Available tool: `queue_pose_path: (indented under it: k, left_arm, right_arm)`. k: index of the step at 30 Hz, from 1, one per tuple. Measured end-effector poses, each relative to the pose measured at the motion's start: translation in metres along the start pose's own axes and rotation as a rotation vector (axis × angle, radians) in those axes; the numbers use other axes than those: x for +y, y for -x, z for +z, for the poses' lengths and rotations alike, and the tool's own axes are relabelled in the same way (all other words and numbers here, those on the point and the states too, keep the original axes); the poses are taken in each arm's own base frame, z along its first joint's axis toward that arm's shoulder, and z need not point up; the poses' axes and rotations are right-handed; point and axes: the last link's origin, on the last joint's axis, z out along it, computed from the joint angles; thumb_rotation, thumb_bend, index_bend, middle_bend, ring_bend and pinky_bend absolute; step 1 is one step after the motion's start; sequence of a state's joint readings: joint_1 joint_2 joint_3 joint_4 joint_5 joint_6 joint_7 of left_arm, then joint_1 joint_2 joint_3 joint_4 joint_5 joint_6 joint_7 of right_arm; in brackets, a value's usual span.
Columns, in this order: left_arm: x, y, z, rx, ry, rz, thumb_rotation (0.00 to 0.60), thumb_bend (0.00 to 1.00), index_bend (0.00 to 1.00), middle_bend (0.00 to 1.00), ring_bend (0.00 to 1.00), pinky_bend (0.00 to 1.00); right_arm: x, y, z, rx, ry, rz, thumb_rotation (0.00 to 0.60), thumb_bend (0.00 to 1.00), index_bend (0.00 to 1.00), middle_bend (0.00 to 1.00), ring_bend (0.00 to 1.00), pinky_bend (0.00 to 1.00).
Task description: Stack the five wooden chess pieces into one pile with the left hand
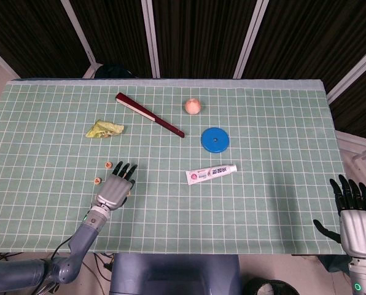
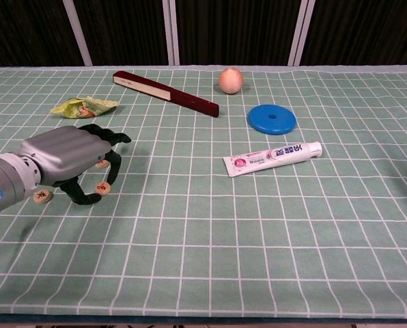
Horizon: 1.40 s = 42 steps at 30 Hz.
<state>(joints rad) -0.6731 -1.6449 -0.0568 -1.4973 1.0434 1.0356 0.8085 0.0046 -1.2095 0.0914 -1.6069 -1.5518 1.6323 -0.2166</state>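
So I've got the left hand (image 2: 67, 158) parked low over the green grid mat (image 2: 258, 225), palm down with the fingers arched like a claw, and as far as I can tell it's pinching one chess piece between thumb and finger. In the chest view I can only count three discs: one piece by the thumb (image 2: 103, 188) sits right at the thumb tip on the side nearest me, a second piece (image 2: 102, 163) peeks out under the fingertips on the far side, and a third piece (image 2: 42, 197) lies just behind the hand near the wrist. The head view shows that second piece again, level with the fingertips, just left of them. The other two I can't find, maybe they're under the palm. They're flat round discs so there's no long axis to worry about; what matters is that they ring the left hand closely, and nothing is stacked yet. My guess is the next move is a lift of the one by the thumb. The right hand (image 1: 353, 215) is way off at the opposite table edge, fingers spread and empty, so it's out of this. No containers anywhere; beyond the hand there's a crumpled wrapper (image 2: 83, 106), and further off a dark red stick, a peach-coloured ball, a blue disc and a toothpaste tube (image 2: 272, 158).
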Motion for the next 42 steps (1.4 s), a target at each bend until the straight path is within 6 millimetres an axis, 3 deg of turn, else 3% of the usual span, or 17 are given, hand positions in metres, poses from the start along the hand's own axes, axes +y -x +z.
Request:
queue_pose_path:
  k: [14,29,42]
  left_arm:
    - [-0.023,-0.034,0.008,0.062,-0.056,-0.028,0.600,0.31,0.50,0.00,0.00,0.00]
    - [-0.037,-0.029,0.033,0.025,-0.120,-0.016,0.600,0.31,0.47,0.00,0.00,0.00]
    - [-0.034,-0.020,0.042,0.008,-0.127,0.007,0.600,0.31,0.47,0.00,0.00,0.00]
  right_arm:
    - [-0.001,0.001,0.000,0.001,0.002,-0.003,0.600,0.23,0.05,0.01,0.00,0.00]
    - [0.000,0.002,0.002,0.000,0.004,-0.007,0.600,0.23,0.05,0.01,0.00,0.00]
    - [0.000,0.001,0.002,0.001,0.008,-0.005,0.600,0.23,0.05,0.01,0.00,0.00]
